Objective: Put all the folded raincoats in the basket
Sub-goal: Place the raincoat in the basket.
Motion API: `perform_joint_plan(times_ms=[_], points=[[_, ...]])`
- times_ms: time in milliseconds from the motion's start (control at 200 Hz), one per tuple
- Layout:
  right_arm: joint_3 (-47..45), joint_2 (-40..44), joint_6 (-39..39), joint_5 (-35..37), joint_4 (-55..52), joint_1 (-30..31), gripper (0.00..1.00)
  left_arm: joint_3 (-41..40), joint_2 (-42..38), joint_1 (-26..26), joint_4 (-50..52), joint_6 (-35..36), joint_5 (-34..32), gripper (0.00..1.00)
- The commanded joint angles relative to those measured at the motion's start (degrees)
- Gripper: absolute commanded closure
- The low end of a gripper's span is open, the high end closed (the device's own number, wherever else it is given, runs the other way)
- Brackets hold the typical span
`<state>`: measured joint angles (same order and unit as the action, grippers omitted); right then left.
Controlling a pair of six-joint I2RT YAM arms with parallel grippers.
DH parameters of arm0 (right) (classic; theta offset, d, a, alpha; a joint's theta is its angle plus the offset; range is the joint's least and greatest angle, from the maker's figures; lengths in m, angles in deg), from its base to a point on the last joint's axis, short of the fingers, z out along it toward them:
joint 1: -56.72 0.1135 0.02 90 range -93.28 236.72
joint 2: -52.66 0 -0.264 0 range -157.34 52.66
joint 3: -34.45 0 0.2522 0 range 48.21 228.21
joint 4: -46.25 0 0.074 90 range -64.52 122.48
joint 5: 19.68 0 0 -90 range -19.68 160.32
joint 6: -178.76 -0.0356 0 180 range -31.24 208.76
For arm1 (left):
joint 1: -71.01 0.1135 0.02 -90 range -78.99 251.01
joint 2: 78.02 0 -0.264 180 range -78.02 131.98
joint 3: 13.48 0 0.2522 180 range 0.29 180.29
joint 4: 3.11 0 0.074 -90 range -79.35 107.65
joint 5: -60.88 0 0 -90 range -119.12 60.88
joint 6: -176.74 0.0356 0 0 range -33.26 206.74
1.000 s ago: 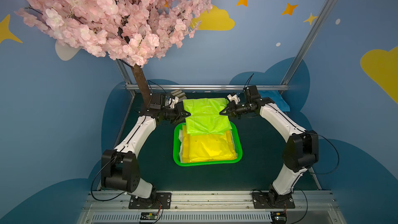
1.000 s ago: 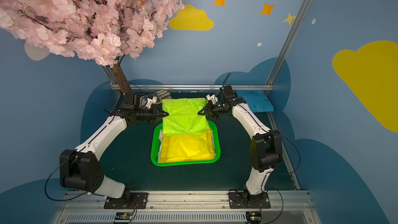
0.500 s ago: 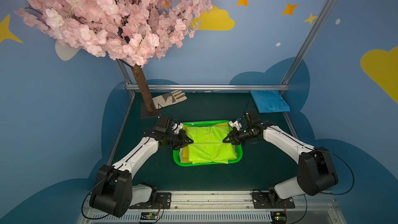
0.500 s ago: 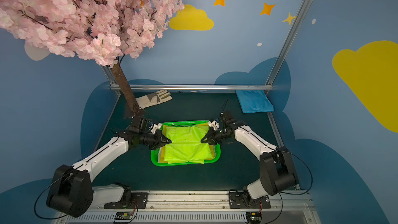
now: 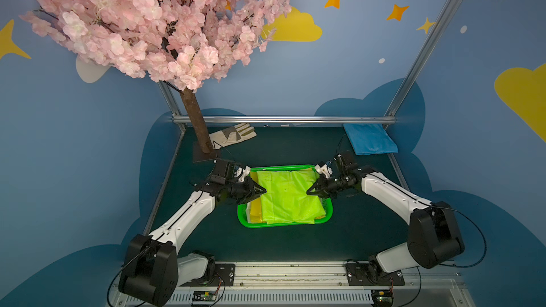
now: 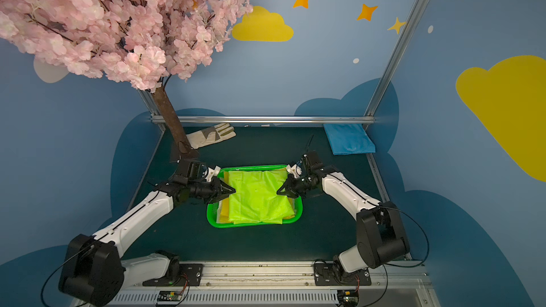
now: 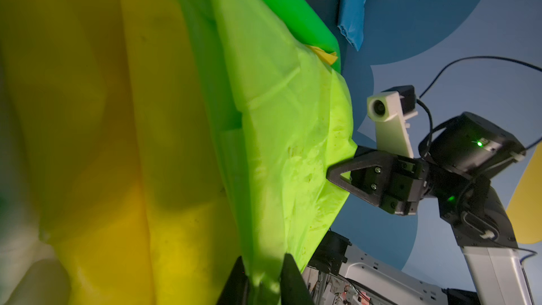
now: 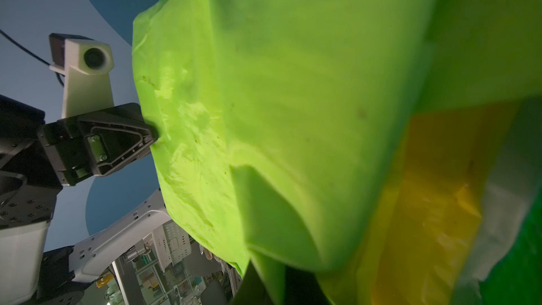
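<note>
- Lowering the load into place is the step in hand, as I judge it: the lime-green folded plastic raincoat (image 5: 288, 199) is stretched between the two arms, directly over the bright green perforated plastic basket (image 5: 283, 225), and its near part rests inside.
- Under it, in the basket, you see yellow folded plastic sheets (image 5: 254, 209); the raincoat covers most of them.
- The right tool (image 5: 308, 192) is closed on the right edge of the raincoat and pinches it.
- The left tool (image 5: 263, 191) has the left edge between its jaws, which stand a narrow way apart in the left wrist view. You cannot tell whether they grip the plastic or not.
- The task looks nearly finished to me: in both top views the raincoat lies within the rim and seems raised only at the two held edges.
- The next move, in my judgement, calls for opening both tools fully so that the edges drop, then drawing the arms outward and up.
- Take care: thin plastic may cling to a finger and be dragged over the rim, and the light basket could slide on the dark green table (image 5: 295, 149). Withdraw slowly.
</note>
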<state>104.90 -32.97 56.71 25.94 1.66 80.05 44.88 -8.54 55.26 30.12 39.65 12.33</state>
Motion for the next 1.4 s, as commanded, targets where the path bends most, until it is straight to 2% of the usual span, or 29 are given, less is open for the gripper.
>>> perform_joint_plan(times_ms=[0,50,180,471,771,996,1161,1397], points=[[2.1,-2.0,1.5,-1.2,-2.1,-1.0,0.92,1.4,-2.0,-0.3,-0.2,-1.5,4.2,0.71],[3.2,-2.9,1.8,-1.4,-3.1,-1.2,0.92,1.6,-2.2,-0.4,0.0,-1.6,4.9,0.67],[4.8,-4.4,2.1,-2.3,-4.1,-1.5,0.92,1.3,-1.8,-0.5,-0.8,-1.4,5.8,0.64],[5.9,-5.9,3.3,-1.4,-6.9,-2.8,0.92,1.9,0.5,-0.6,-4.3,-1.6,8.4,0.61],[6.1,-6.4,4.1,-1.3,-8.0,-3.7,0.92,3.5,-0.7,-1.6,-4.9,-1.4,10.7,0.55],[6.7,-6.7,4.8,-1.1,-9.0,-4.1,0.91,2.0,-0.9,-1.6,-3.9,0.0,9.4,0.53],[7.4,-6.7,5.5,-0.8,-10.0,-4.4,0.91,3.0,-1.4,-1.6,2.6,4.7,4.2,0.53],[9.1,-7.2,6.5,-1.1,-11.5,-4.7,0.90,2.4,1.3,-1.6,1.9,5.7,3.5,0.53]])
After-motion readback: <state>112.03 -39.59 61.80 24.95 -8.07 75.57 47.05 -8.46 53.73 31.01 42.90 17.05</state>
